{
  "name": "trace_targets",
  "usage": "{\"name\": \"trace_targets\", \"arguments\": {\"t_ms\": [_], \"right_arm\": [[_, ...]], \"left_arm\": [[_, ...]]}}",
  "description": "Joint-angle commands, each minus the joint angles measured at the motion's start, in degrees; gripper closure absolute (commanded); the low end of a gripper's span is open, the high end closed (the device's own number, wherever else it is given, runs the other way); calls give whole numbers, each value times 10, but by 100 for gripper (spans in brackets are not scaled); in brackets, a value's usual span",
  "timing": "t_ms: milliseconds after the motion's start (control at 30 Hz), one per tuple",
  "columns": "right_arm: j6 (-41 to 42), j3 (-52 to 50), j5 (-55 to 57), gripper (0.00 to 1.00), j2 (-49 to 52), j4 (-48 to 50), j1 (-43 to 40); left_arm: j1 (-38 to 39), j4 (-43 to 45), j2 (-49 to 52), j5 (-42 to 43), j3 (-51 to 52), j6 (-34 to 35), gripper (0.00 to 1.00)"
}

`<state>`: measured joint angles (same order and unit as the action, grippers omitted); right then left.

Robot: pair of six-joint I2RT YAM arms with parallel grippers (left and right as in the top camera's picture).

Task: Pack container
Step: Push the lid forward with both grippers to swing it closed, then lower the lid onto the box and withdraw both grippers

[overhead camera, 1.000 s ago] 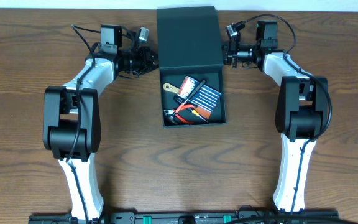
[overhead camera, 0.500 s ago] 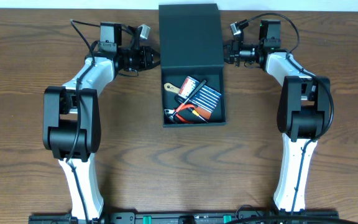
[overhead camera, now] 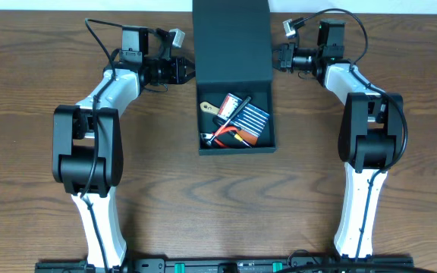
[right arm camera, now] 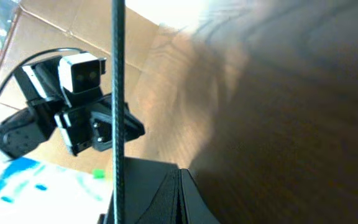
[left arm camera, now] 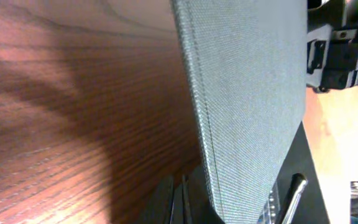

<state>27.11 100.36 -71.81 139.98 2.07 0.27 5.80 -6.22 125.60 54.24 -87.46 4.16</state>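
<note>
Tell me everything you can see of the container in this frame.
The container is a dark teal-grey, matte, square box, cardboard by its look, finely textured in the left wrist view. It sits on the wooden table between the two arms. Its hinged lid stands raised at the far side, leaving the base open; inside lie small tools and a striped pack. The left gripper and right gripper sit at the lid's side edges; contact is unclear.
</note>
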Motion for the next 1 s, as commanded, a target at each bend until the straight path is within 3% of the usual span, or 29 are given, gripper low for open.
{"name": "trace_targets", "arguments": {"t_ms": [0, 267, 633, 800, 967], "right_arm": [[-15, 14, 0, 99, -22, 17, -1], [3, 14, -23, 99, -23, 68, -13], [115, 17, -109, 99, -28, 181, -17], [262, 21, -176, 99, -28, 329, -13], [471, 21, -176, 99, -28, 529, -5]], "left_arm": [[3, 1, -10, -10, -17, -35, 94], [3, 11, -10, -14, -23, -46, 94], [4, -17, -10, -14, -83, -46, 95], [5, -28, -10, -11, -98, -46, 95], [7, -62, -20, -7, -102, -46, 95]]}}
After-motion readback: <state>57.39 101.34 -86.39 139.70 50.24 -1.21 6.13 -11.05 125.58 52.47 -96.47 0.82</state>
